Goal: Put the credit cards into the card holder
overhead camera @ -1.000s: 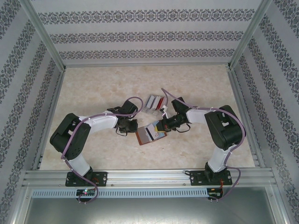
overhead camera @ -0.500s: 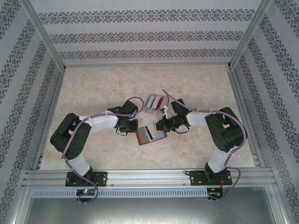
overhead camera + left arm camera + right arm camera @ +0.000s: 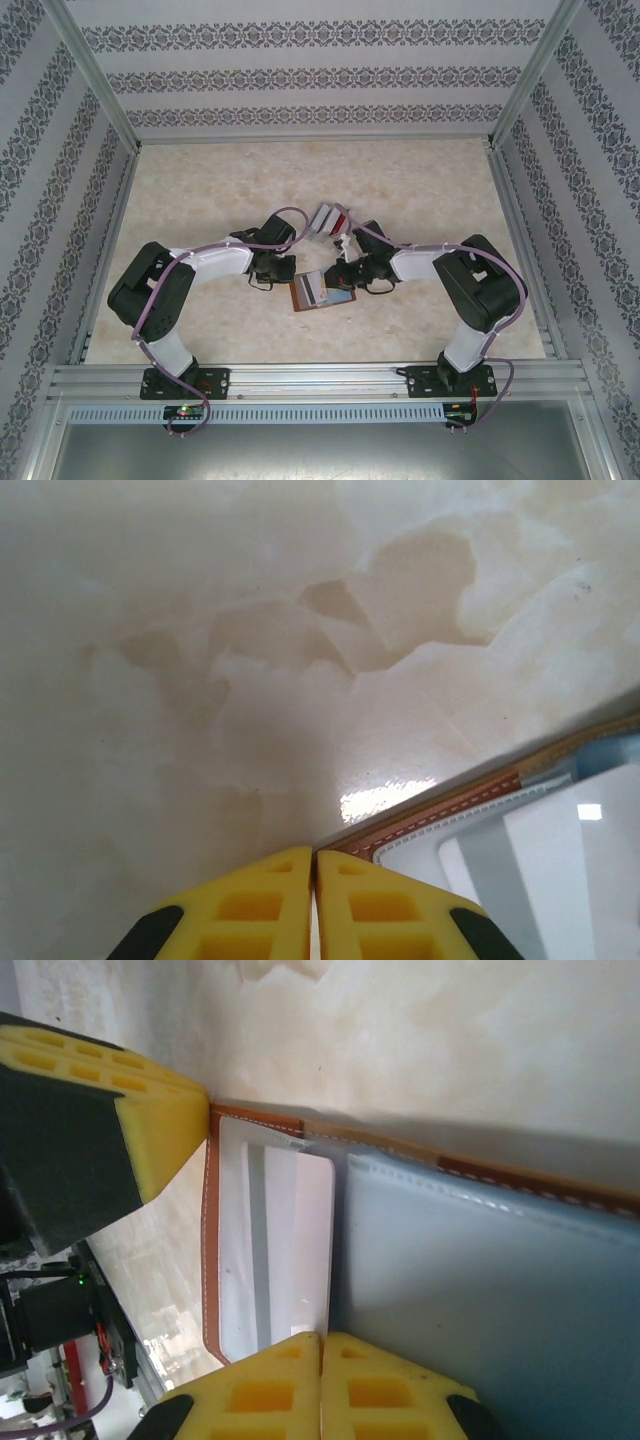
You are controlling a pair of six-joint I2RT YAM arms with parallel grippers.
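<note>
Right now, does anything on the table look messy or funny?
Nothing's broken or spilled. The card holder lies open and crooked, and the loose cards behind it sit in a neat, slanted row.

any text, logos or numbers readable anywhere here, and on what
No text can be read.
Loose cards: any print is too small to read from above.
Card in the holder: the part that shows has a dark stripe, with no readable print.
</note>
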